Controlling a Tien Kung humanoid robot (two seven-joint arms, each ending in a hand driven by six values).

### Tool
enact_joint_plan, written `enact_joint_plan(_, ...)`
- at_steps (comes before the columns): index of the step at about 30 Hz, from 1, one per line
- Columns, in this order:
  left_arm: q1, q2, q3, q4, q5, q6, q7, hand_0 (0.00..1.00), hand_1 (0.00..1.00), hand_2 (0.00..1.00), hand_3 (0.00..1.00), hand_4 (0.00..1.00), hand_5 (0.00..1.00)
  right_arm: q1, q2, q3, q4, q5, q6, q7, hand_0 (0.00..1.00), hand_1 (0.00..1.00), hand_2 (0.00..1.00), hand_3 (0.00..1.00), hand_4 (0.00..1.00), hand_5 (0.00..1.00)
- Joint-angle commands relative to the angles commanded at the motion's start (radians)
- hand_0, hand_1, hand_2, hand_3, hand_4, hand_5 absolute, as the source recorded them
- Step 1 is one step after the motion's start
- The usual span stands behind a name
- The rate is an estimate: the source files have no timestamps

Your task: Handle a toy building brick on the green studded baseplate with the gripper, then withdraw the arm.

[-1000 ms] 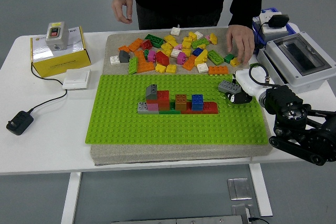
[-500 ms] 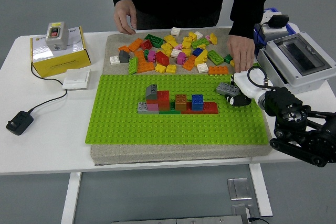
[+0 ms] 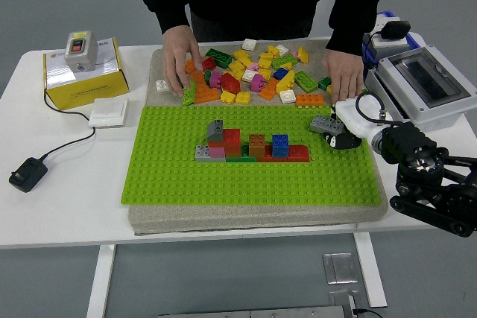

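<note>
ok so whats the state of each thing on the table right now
right hand: shut on grey brick, over the baseplate's right end
grey brick: held, tilted, not pressed down
green baseplate: flat on the mat, small brick build at its centre
brick build: assembled, standing
loose bricks: scattered on the mat
person's hands: both resting on the pile's edges
clear-lidded box: lid closed

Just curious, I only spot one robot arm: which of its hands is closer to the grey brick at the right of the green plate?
Right. The right hand holds the grey brick over the green plate; the left hand is out of view.
</note>
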Motion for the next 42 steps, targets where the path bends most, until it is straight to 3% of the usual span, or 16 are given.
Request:
enact_joint_plan(9, 0.002, -0.001, 0.003, 0.000, -0.006, 0.002, -0.001, 0.734, 0.698, 0.687, 0.725, 0.350, 0.641, -0.018, -0.080, 0.007, 0.109, -0.013, -0.031, 0.022, 0.156, 0.231, 0.374, 0.372, 0.208, 0.359)
enact_joint_plan(15, 0.001, 0.000, 0.003, 0.000, -0.007, 0.003, -0.001, 0.733, 0.698, 0.687, 0.725, 0.351, 0.642, -0.040, -0.148, 0.022, 0.225, -0.009, -0.088, 0.081, 0.156, 0.232, 0.376, 0.369, 0.183, 0.350)
enact_joint_plan(19, 0.000, 0.000, 0.003, 0.000, -0.007, 0.003, 0.000, 0.733, 0.697, 0.687, 0.728, 0.353, 0.644, -0.044, -0.167, 0.013, 0.261, -0.006, -0.115, 0.125, 0.171, 0.252, 0.382, 0.361, 0.160, 0.337)
enact_joint_plan(24, -0.003, 0.001, 0.004, 0.000, -0.008, 0.003, -0.001, 0.733, 0.697, 0.687, 0.728, 0.353, 0.644, -0.046, -0.172, -0.015, 0.262, -0.027, -0.131, 0.162, 0.171, 0.252, 0.382, 0.361, 0.160, 0.337)
enact_joint_plan(25, -0.003, 0.001, 0.005, 0.000, -0.009, 0.003, -0.001, 0.733, 0.697, 0.687, 0.727, 0.353, 0.645, -0.047, -0.173, -0.022, 0.257, -0.035, -0.131, 0.166, 0.197, 0.283, 0.513, 0.447, 0.154, 0.327)
enact_joint_plan(30, -0.004, 0.003, 0.007, 0.000, -0.009, 0.004, -0.001, 0.733, 0.697, 0.687, 0.727, 0.353, 0.645, -0.050, -0.173, -0.047, 0.230, -0.065, -0.131, 0.177, 0.197, 0.283, 0.513, 0.447, 0.154, 0.327)
enact_joint_plan(31, -0.004, 0.004, 0.007, 0.000, -0.009, 0.004, -0.001, 0.734, 0.696, 0.687, 0.729, 0.354, 0.648, -0.051, -0.173, -0.050, 0.226, -0.072, -0.132, 0.178, 0.231, 0.350, 0.589, 0.443, 0.149, 0.321)
enact_joint_plan(42, -0.006, 0.003, 0.010, 0.000, -0.013, 0.003, -0.002, 0.733, 0.696, 0.687, 0.728, 0.354, 0.651, -0.052, -0.165, -0.073, 0.186, -0.114, -0.140, 0.194, 0.234, 0.378, 0.611, 0.447, 0.144, 0.320)
